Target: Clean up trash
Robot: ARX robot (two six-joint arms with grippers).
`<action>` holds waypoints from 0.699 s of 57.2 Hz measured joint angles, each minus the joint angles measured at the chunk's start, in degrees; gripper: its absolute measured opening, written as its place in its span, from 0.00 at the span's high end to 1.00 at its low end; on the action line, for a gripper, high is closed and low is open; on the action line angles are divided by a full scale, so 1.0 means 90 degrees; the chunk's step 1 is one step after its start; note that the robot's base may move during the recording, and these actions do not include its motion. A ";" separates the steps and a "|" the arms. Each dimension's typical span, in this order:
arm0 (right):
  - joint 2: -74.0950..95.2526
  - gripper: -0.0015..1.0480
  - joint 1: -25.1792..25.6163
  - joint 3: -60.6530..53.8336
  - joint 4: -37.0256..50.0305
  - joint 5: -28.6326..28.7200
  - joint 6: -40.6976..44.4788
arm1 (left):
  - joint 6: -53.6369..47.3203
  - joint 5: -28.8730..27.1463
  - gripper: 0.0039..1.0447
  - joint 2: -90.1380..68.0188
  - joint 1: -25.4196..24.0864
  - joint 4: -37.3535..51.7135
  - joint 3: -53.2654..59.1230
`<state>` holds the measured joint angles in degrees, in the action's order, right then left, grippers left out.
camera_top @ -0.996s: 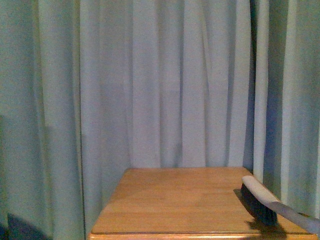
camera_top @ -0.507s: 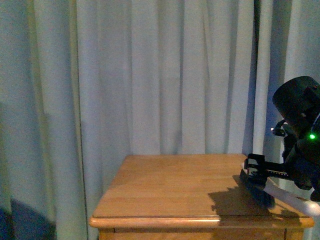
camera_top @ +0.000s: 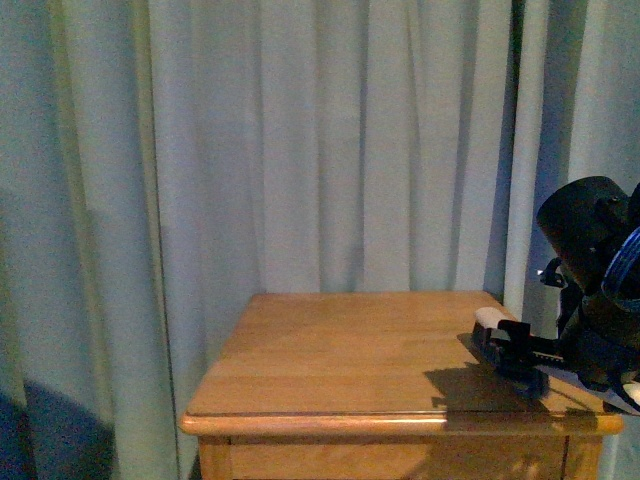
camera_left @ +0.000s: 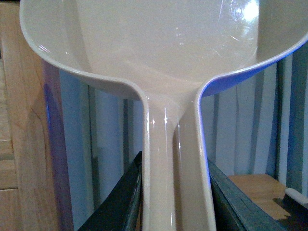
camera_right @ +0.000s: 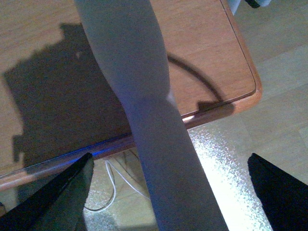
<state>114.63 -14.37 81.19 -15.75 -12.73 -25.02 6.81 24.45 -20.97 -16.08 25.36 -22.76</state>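
No wad of white paper shows in any view. A brush (camera_top: 490, 322) with a white back and dark bristles lies at the right side of the wooden table (camera_top: 340, 360). My right gripper (camera_top: 525, 350) is open, with its jaws on either side of the brush's grey handle (camera_right: 144, 96) where it juts past the table edge. In the right wrist view the gripper (camera_right: 173, 192) does not touch the handle. My left gripper (camera_left: 175, 192) is shut on the handle of a cream dustpan (camera_left: 144, 43), which fills the left wrist view.
Pale curtains (camera_top: 330, 150) hang close behind and beside the table. The table's front edge (camera_top: 400, 423) and rounded corner (camera_right: 252, 91) are near my right gripper. A white cable (camera_right: 113, 187) lies on the shiny floor below.
My right arm has come in from the right and settled over the brush handle with its jaws open. The table now sits higher in the front view. The brush has stayed put.
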 joint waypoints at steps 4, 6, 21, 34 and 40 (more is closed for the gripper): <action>0.0005 0.34 0.0005 0.0000 0.0024 0.0015 0.0007 | 0.0000 0.0000 0.73 0.0000 0.0000 0.0000 0.0000; 0.0005 0.38 0.0010 0.0000 0.0044 0.0022 0.0010 | 0.0000 0.0000 0.73 0.0000 0.0000 0.0000 0.0000; 0.0005 0.76 0.0015 0.0000 0.0257 0.0185 0.0092 | 0.0000 0.0000 0.73 0.0000 0.0000 0.0000 0.0000; -0.0185 0.80 0.0015 -0.0308 0.0624 0.0255 0.0250 | 0.0000 0.0000 0.73 0.0000 0.0000 0.0000 0.0000; -0.0639 0.80 0.0015 -0.0789 0.1168 0.0175 0.0493 | 0.0000 0.0000 0.73 0.0000 0.0000 0.0000 0.0000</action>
<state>108.88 -14.24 74.08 -5.23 -11.16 -20.58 6.81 24.45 -20.97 -16.08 25.36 -22.76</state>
